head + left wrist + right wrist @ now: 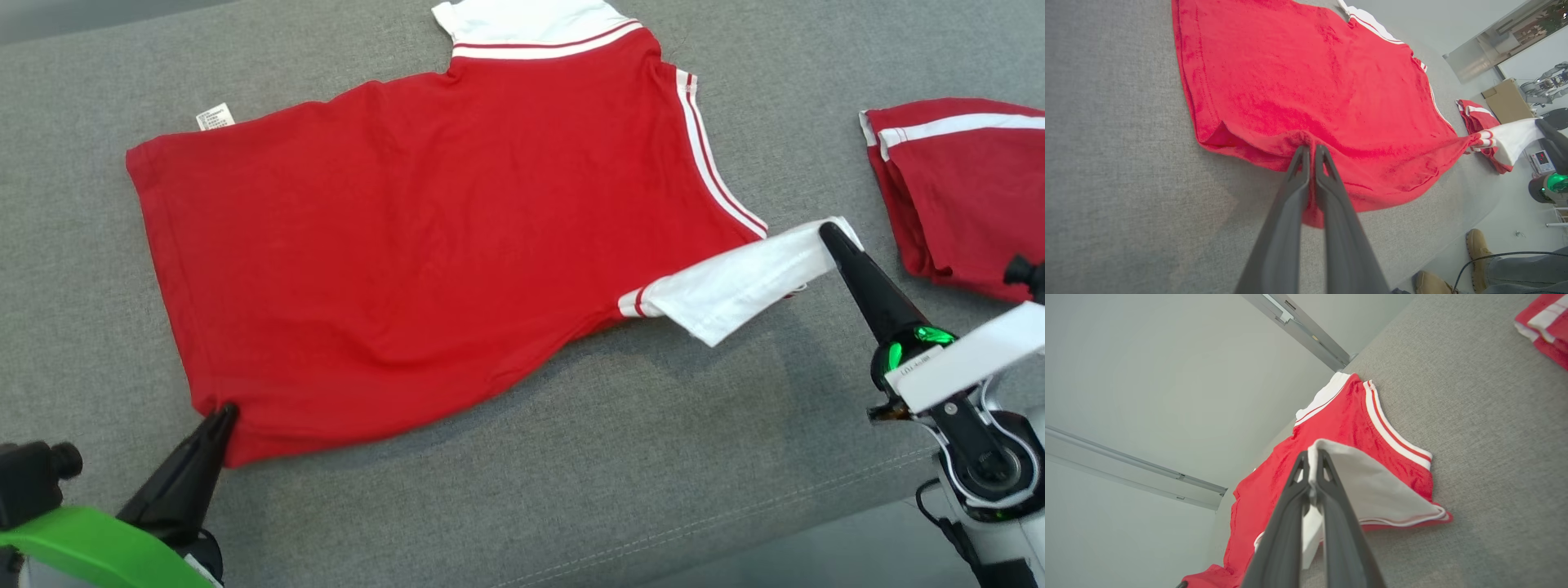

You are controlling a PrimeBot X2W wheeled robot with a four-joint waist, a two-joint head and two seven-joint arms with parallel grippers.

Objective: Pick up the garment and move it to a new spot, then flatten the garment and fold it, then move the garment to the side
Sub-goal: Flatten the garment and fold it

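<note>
The garment (424,245), a red shirt with white sleeves and white stripes, lies spread on the grey cushioned surface (571,457). My left gripper (222,415) is shut on the garment's near hem corner at the lower left; in the left wrist view the left gripper (1312,149) pinches bunched red cloth of the garment (1306,81). My right gripper (829,233) is shut on the tip of the white sleeve (735,286) and holds it slightly off the surface. Seen from the right wrist, the right gripper (1312,455) clamps the sleeve (1367,486) edge.
A second red garment (963,188) with white stripes lies folded at the far right of the surface. The surface's front edge (735,531) runs near the bottom right. A person's shoes (1478,245) stand on the floor beside it.
</note>
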